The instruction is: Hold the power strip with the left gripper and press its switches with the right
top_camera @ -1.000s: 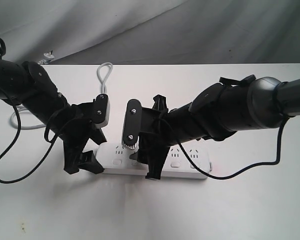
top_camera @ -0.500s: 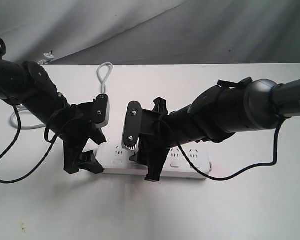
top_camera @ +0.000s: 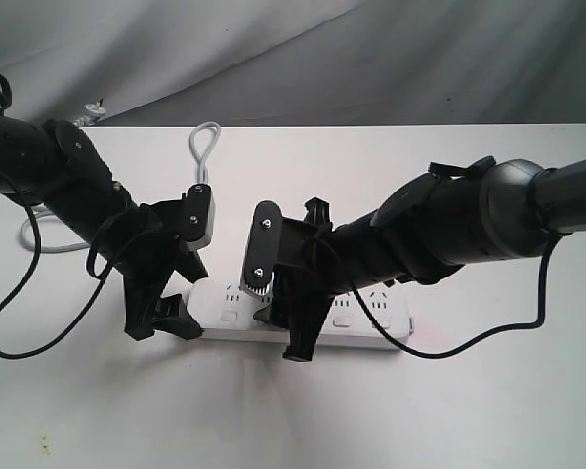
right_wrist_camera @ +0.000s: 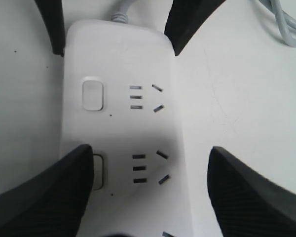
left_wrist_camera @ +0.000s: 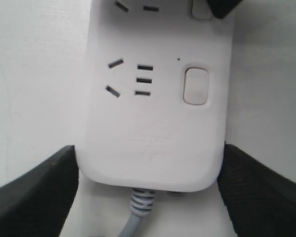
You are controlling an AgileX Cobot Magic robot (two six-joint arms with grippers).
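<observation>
The white power strip (top_camera: 376, 315) lies flat on the white table. My left gripper (top_camera: 164, 318) is partly open around its cord end, and in the left wrist view the fingers (left_wrist_camera: 39, 192) press both long sides of the power strip (left_wrist_camera: 153, 143). The first switch (left_wrist_camera: 195, 85) stands uncovered. My right gripper (top_camera: 291, 332) hangs open over the strip beside the left one. In the right wrist view, one of its fingers (right_wrist_camera: 44, 190) covers part of the second switch (right_wrist_camera: 99, 171), while the other hangs past the strip's far side. Whether that finger touches the switch cannot be told.
The grey cord (top_camera: 205, 147) loops away toward the back of the table (top_camera: 469, 186) and off to the left. A loose black cable (top_camera: 10, 322) hangs from the left arm, and another (top_camera: 488, 327) trails under the right arm. Grey cloth covers the background.
My right gripper has sunk a little toward the strip and its arm has shifted slightly. The left gripper and the strip have stayed in place.
</observation>
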